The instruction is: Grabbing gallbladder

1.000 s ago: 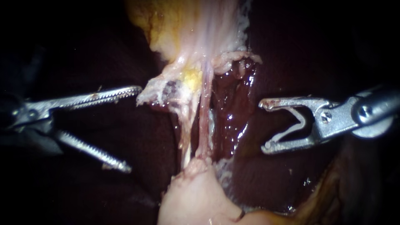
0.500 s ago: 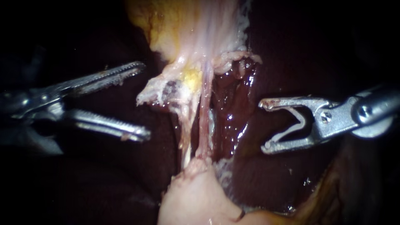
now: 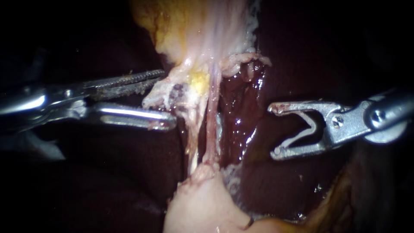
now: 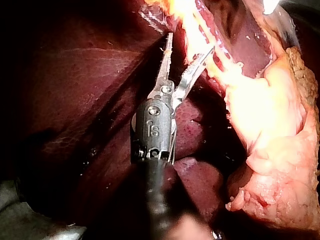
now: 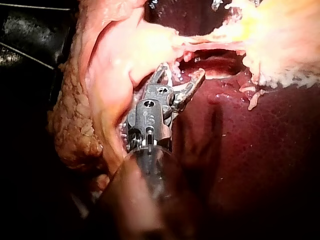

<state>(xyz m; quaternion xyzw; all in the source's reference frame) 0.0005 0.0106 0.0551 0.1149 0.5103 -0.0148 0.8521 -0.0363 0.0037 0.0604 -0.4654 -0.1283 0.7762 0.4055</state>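
The gallbladder [image 3: 202, 26] hangs pale yellow and pink at the top of the endoscope view. From its lower end a frayed whitish flap [image 3: 160, 96] juts leftward, and two thin strands [image 3: 211, 125] run down to a pale lump [image 3: 202, 203]. My left instrument [image 3: 167, 99] reaches in from the left. Its jaws are open, one above and one below the flap, and a gap still shows between them. The left wrist view shows the same instrument [image 4: 189, 45] with pale tissue [image 4: 200, 25] just ahead. My right instrument [image 3: 274, 129] [image 5: 180, 74] waits open to the right, holding an open V-shaped clip.
Dark red liver [image 3: 250, 108] lies wet behind the strands and fills both sides. In the right wrist view, lumpy fatty tissue [image 5: 75, 120] lies beside that instrument's shaft. A similar fatty mass [image 4: 280, 165] lies beside the left instrument.
My left instrument has moved right to the flap. Its jaws have narrowed from wide open to a smaller gap around it. The right instrument has not moved.
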